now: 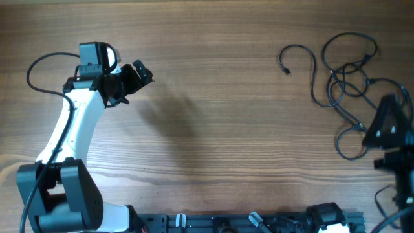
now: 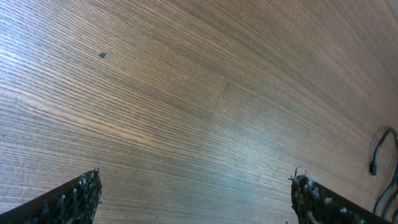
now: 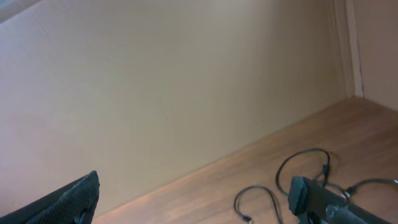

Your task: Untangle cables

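The cables [image 1: 337, 83] are lying in loose black loops at the far right of the wooden table [image 1: 220, 136], with one small plug end [image 1: 286, 71] trailing out toward the middle. Their nearest loops are passing under the right gripper [image 1: 387, 126], so that part of the tangle is being hidden from above, and where the strands cross, possibly in a knot, is hard to make out. The right gripper itself is running off the picture's right edge. In its wrist view its jaws are standing wide apart [image 3: 196, 190], holding nothing, with the cables [image 3: 311, 150] lying beyond the fingertips and a pale wall [image 3: 155, 93] filling the background.

The left gripper [image 1: 137, 83] is hovering well apart from the cables, over bare wood on the left side. Its jaws are also spread wide and empty [image 2: 196, 186], and only a sliver of cable [image 2: 376, 155] is showing at the frame's right edge. Open tabletop is stretching between the two arms.
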Motion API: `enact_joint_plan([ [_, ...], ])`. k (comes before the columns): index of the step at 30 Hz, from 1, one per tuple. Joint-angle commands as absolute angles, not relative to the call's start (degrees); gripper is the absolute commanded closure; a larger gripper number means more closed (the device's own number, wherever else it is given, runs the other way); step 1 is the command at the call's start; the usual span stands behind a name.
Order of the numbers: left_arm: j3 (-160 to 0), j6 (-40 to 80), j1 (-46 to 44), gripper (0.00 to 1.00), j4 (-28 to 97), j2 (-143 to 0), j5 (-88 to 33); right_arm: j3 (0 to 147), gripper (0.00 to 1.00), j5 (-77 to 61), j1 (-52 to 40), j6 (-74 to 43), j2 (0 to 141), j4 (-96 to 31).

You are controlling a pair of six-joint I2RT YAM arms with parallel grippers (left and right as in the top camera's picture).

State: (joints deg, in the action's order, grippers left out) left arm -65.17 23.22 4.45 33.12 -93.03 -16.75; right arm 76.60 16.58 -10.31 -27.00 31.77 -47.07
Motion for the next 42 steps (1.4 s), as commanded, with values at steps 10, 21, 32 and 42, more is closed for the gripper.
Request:
enact_joint_plan([
  [10,-65.63,23.53,4.38,0.0,33.08,-92.6,-16.19,42.7,0.0,14.94,-7.22,-33.1,4.56,-28.58],
  [21,-65.63,23.53,4.38,0.0,33.08,-92.6,-16.19,20.21,0.0,3.95,-5.58,-17.98,0.21,11.7],
  [32,-65.63,23.53,4.38,0.0,33.08,-92.6,-16.19,0.51,0.0,10.83,-3.31,-30.13,0.21,23.22],
  [42,-65.63,23.53,4.38,0.0,33.08,-92.6,-16.19,0.3,0.0,11.97,-3.33,-37.93,0.19,1.67],
])
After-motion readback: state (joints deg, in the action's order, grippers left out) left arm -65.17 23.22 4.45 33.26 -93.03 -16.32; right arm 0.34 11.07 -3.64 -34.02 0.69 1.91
